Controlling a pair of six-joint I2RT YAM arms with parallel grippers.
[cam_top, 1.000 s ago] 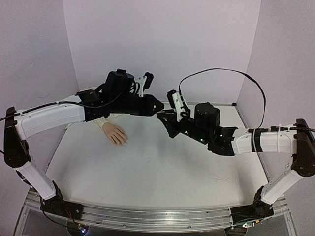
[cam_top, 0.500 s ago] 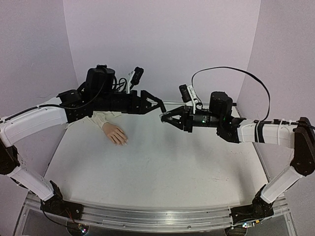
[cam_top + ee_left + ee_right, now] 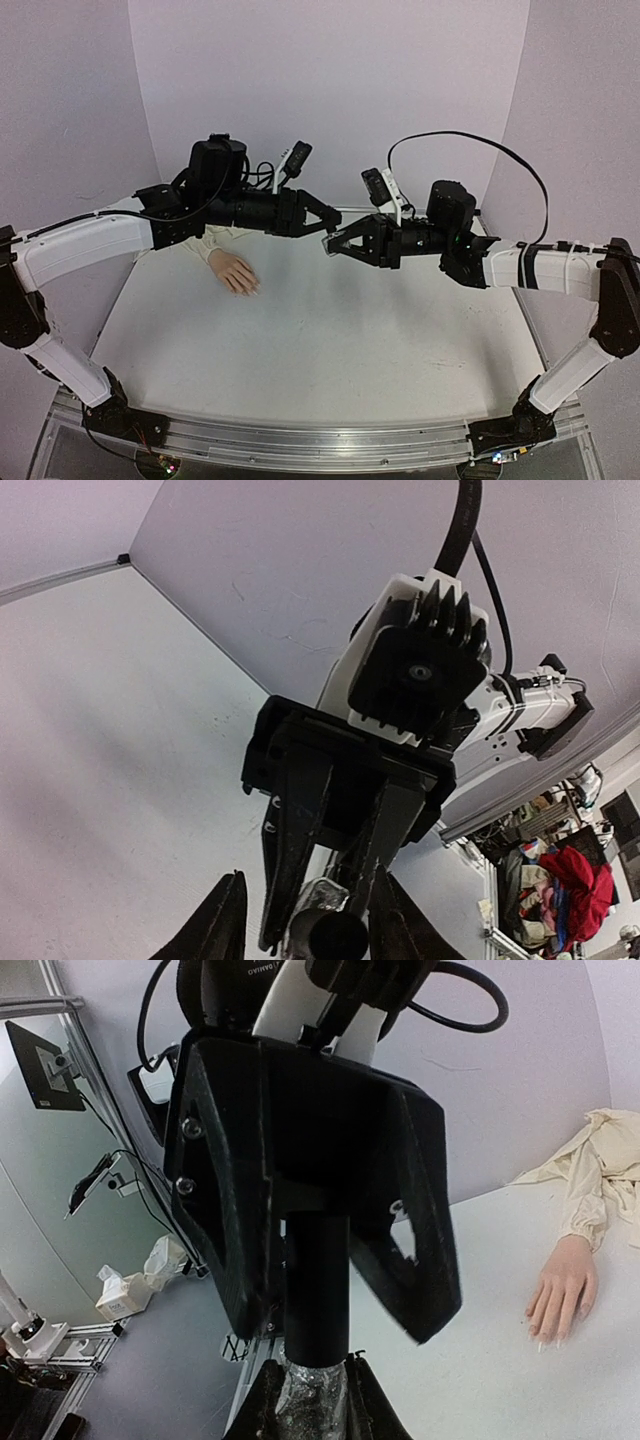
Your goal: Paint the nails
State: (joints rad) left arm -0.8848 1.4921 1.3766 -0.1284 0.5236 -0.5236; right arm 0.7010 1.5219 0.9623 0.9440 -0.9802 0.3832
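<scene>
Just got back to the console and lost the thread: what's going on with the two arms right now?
Both arms meet in mid-air above the table. The right gripper is shut on a small silvery-wrapped bottle. Its dark cap points into the left gripper, whose open fingers flank the cap without clamping it. The mannequin hand lies flat on the table on the left arm's side, untouched. The cap is still on the bottle.
</scene>
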